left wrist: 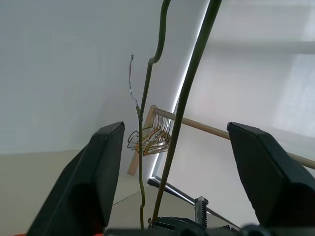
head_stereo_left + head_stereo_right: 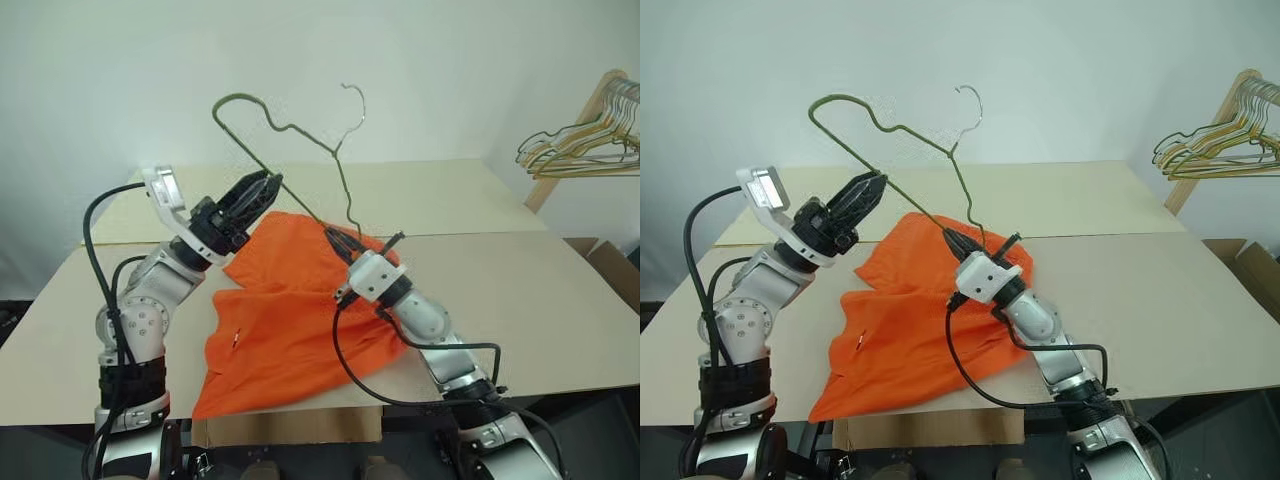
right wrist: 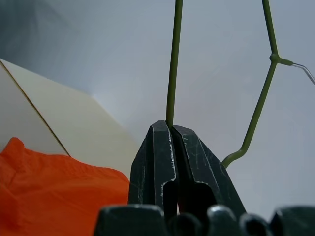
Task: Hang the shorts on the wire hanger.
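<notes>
**Over the table: hanger aloft, shorts lying flat beneath it**

Above the middle of the table, the wire hanger [image 2: 285, 125] is held up in the air, tilted, its curved hook [image 2: 352, 100] at the top and its thin dark grey-green frame bent out of a clean triangle, with a rounded corner toward the robot's left and a long straight bar slanting down to the right. The lower end of that bar is pinched in the right gripper [image 3: 171, 129], whose two black fingers are pressed tight together on the wire; in the right wrist view the wire rises straight out of the closed tips.

The left gripper [image 2: 262, 190] sits at the same long bar, further up it. Its fingers [image 1: 88, 177] stand apart on either side of the wire in the left wrist view, with daylight between each pad and the wire, so it straddles the hanger without clamping it.

Under both grippers the shorts [image 2: 285, 330] lie on the table [image 2: 560, 300]: bright orange, loose and rumpled, spread wide, with one edge reaching the near table rim and a fold bunched up just beside the right gripper. No part of the shorts is on the hanger.

Off to the robot's far right, a bunch of yellowish wire hangers [image 2: 585, 145] hangs from a wooden rack [image 2: 600, 95], well apart from the work.
</notes>
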Available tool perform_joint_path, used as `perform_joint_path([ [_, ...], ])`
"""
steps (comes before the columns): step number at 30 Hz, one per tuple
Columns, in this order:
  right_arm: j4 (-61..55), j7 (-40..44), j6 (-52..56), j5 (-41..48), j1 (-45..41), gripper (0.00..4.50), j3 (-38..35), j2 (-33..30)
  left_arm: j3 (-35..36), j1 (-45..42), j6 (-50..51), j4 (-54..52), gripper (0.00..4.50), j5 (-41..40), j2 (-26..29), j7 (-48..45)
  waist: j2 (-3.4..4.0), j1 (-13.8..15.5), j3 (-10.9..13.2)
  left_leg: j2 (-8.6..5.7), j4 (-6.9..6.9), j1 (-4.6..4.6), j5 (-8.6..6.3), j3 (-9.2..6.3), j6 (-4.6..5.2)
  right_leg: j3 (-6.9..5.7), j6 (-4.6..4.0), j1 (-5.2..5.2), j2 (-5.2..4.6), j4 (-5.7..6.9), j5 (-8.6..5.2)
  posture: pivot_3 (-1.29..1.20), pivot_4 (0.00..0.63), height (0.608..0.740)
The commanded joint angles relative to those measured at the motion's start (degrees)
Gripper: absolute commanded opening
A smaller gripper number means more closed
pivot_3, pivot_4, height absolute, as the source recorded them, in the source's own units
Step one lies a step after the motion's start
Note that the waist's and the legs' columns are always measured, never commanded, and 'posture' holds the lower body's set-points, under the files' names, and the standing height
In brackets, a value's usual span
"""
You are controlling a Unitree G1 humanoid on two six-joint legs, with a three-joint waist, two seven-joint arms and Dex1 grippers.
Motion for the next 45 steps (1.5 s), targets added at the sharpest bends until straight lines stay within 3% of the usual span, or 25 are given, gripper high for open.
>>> perform_joint_path([
  [1,0.6,-2.0,-2.9,-2.7,-1.2,0.0,-0.1,-0.4,0.1,-2.8,-1.6,0.2,2.01,0.3,-1.2,0.0,-0.01,0.0,0.0,-0.01,0.0,0.0,0.0,0.01,0.0,0.0,0.0,0.0,0.0,0.0,0.0,0.04,0.0,0.74],
  [7,1.8,-5.5,-3.3,-6.3,-1.3,0.0,-0.4,0.2,0.1,-4.3,-1.5,1.8,0.04,2.1,-2.6,2.1,-0.02,-0.4,0.0,-0.01,0.0,0.0,0.0,0.0,0.0,0.0,0.0,0.0,0.0,0.0,0.0,0.02,0.0,0.74],
  [15,-0.9,-6.0,3.5,-8.0,-1.3,0.0,-1.0,2.5,-1.8,-3.7,-3.9,1.4,0.01,7.3,-3.7,3.8,-0.04,-1.4,0.0,-0.01,0.0,-0.02,0.0,-0.02,0.0,0.0,0.0,0.01,-0.01,-0.02,0.0,0.02,0.0,0.74],
  [18,-2.1,-4.5,4.0,-8.7,-1.2,0.78,0.2,1.7,-3.0,-4.1,-6.5,2.5,0.0,11.8,-4.0,4.9,-0.04,-1.4,0.0,-0.01,0.0,-0.02,0.0,-0.03,0.0,0.0,0.0,0.01,-0.01,-0.02,0.0,0.02,0.0,0.74],
  [24,-1.0,-6.4,6.9,-8.6,-1.0,2.83,-1.6,2.5,-2.6,-5.1,-10.8,5.0,0.0,15.2,-4.4,3.1,-0.04,-1.6,0.0,0.0,0.0,-0.01,0.0,-0.02,0.0,0.0,0.0,0.01,0.01,-0.01,0.0,0.02,0.0,0.74],
  [28,-5.0,4.2,16.7,2.5,-0.2,4.3,-5.2,0.5,-2.0,-6.2,-11.9,6.3,0.0,15.8,-2.1,-0.8,-0.04,-1.5,0.0,-0.02,0.0,-0.03,0.0,-0.02,0.0,0.0,0.0,0.01,-0.01,-0.03,0.0,0.02,0.0,0.74],
  [29,-9.1,12.3,24.6,8.3,0.2,4.48,-5.3,-2.3,-1.7,-6.5,-11.7,6.8,0.0,15.4,-1.1,-2.3,-0.04,-1.5,0.0,-0.01,0.0,-0.04,0.0,-0.02,0.0,0.0,0.0,0.01,-0.01,-0.04,0.01,0.02,0.0,0.74],
  [31,-16.6,28.8,38.1,20.5,-0.1,4.48,-4.8,-9.9,-1.0,-6.6,-11.3,7.5,0.0,13.9,0.9,-6.5,-0.03,-1.3,0.0,-0.03,0.01,-0.11,0.0,-0.05,0.01,-0.04,0.03,0.02,-0.04,-0.11,0.0,0.01,0.0,0.74],
  [33,-20.2,32.9,51.5,31.4,-2.9,4.48,-9.2,-12.7,0.1,-6.8,-10.3,8.2,0.0,11.1,3.2,-11.8,-0.03,-1.5,0.0,-0.01,0.01,-0.13,-0.02,-0.07,0.04,-0.11,0.06,0.05,-0.05,-0.25,0.02,0.01,0.0,0.74],
  [38,-16.1,45.5,71.2,50.3,-9.4,4.48,-15.6,-19.8,0.7,-7.5,-8.4,10.4,0.0,7.5,7.5,-23.9,-0.04,-1.7,0.0,0.06,0.01,-0.07,-0.03,-0.08,0.05,-0.15,0.03,0.04,0.04,-0.16,0.02,0.0,0.0,0.74],
  [45,-6.4,49.7,81.5,55.9,-16.3,4.48,-13.9,-21.3,0.1,-9.7,-4.4,11.8,0.0,3.6,9.1,-32.4,-0.04,-1.6,0.0,0.05,0.01,-0.14,-0.03,-0.07,0.05,-0.19,0.03,0.02,0.04,-0.2,0.01,0.0,0.0,0.74],
])
